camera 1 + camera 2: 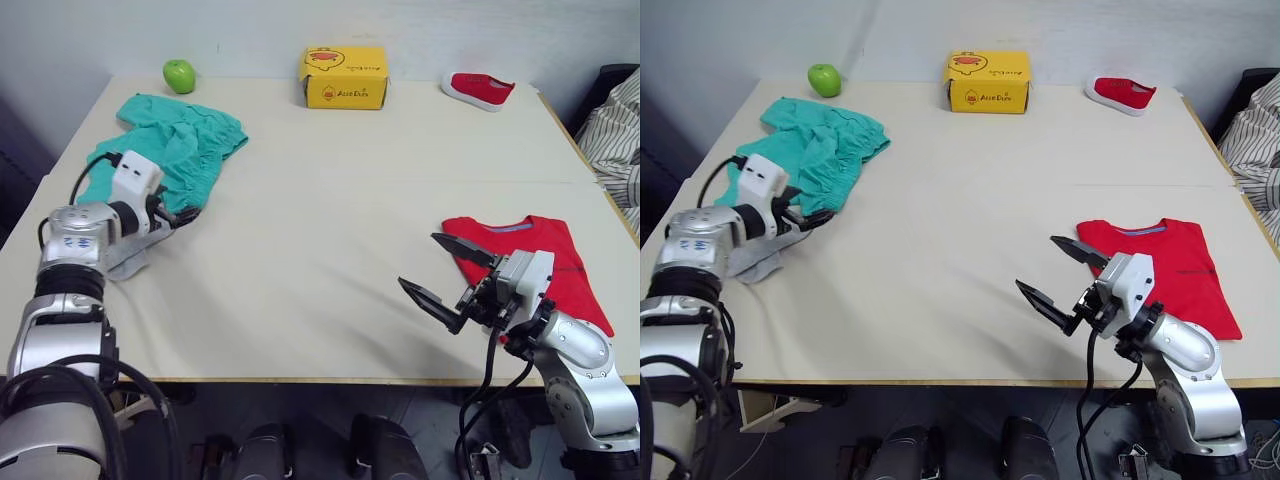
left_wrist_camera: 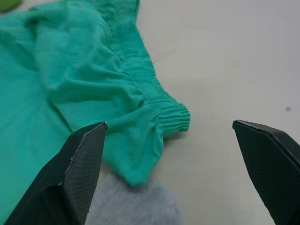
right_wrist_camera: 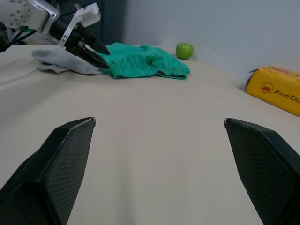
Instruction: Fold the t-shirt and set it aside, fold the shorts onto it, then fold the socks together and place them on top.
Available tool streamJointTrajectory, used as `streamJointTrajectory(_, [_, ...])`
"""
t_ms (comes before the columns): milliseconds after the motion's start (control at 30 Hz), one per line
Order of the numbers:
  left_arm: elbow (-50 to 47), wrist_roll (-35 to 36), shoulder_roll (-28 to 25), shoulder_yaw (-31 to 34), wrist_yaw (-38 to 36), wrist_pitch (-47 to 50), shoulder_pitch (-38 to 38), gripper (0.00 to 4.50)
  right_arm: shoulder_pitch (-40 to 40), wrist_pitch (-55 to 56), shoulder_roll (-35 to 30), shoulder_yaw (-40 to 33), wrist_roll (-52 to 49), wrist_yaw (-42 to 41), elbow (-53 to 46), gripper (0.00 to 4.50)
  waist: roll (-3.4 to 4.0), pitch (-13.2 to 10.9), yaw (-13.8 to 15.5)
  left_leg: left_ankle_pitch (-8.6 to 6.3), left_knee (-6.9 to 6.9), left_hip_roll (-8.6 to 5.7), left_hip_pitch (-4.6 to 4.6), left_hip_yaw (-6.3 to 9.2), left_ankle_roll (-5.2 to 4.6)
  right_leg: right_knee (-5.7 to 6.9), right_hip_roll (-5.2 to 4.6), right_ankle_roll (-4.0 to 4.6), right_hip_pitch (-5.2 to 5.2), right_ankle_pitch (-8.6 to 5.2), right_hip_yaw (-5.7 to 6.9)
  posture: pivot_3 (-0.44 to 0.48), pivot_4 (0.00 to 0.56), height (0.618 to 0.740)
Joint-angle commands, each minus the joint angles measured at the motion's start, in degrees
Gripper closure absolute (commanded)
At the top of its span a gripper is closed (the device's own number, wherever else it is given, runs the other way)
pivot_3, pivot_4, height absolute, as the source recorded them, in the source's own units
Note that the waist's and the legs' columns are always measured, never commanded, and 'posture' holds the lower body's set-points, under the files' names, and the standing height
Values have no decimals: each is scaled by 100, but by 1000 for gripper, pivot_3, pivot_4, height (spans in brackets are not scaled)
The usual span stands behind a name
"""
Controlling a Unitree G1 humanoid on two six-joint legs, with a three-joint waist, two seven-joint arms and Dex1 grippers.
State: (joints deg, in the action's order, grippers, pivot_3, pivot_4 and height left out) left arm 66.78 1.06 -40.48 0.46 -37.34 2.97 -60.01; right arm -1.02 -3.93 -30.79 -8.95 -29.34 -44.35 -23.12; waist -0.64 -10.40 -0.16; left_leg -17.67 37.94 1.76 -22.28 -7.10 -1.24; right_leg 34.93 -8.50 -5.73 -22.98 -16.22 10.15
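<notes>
The red t-shirt (image 1: 545, 262) lies folded flat near the table's front right. Just left of it my right gripper (image 1: 445, 275) hovers open over bare table, holding nothing. The teal shorts (image 1: 175, 140) lie crumpled at the back left. My left gripper (image 1: 178, 214) is open at their near waistband edge (image 2: 171, 117), with the hem beyond its fingers and not clamped. A grey sock (image 2: 136, 204) pokes out from under the shorts' edge, also showing as grey cloth (image 1: 130, 262) below my left wrist. The right wrist view shows the left gripper (image 3: 93, 51) in the air beside the shorts (image 3: 145, 61).
A green apple (image 1: 179, 75), a yellow box (image 1: 344, 77) and a red shoe (image 1: 479, 89) stand along the table's far edge. Striped cloth (image 1: 620, 130) hangs beyond the right edge. Bare tabletop (image 1: 330, 220) spans the middle between my arms.
</notes>
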Motion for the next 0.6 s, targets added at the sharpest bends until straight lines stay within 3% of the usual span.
streamJointTrajectory(33, [682, -317, 233, -11, 696, -226, -385, 0, 147, 4, 108, 63, 87, 226, -465, 16, -8, -4, 8, 0, 2, -1, -1, 0, 0, -1, 0, -1, 0, 0, 0, 0, 150, 740])
streamJointTrajectory(100, [874, -352, 362, 75, 964, -236, -456, 0, 294, 4, 130, 88, 151, 298, -584, 16, -22, -12, 8, 0, 6, 0, -1, 0, -2, 2, -2, -3, 0, -1, -5, 0, 150, 740])
streamJointTrajectory(200, [1020, -480, 482, 129, 1319, -298, -465, 639, 528, -24, 114, 5, 191, 431, -797, 0, -28, -16, 7, 4, 15, 2, -1, -1, -6, 10, -4, -7, 0, -1, -12, 0, 150, 740])
streamJointTrajectory(433, [1120, -516, 593, 447, 1599, -439, -518, 2902, 1483, -2, 6, -480, 248, 582, -1355, 0, -45, -26, 7, 14, 18, 17, 9, -3, -14, 36, -13, -11, -1, 3, -27, 0, 150, 740])
streamJointTrajectory(600, [1123, -532, 639, 591, 1520, -581, -476, 4476, 1681, -1, -19, -642, 253, 617, -1449, 0, -46, -26, 6, 14, 19, 17, 11, -13, -15, 47, -14, -10, -13, 3, -39, 0, 150, 740])
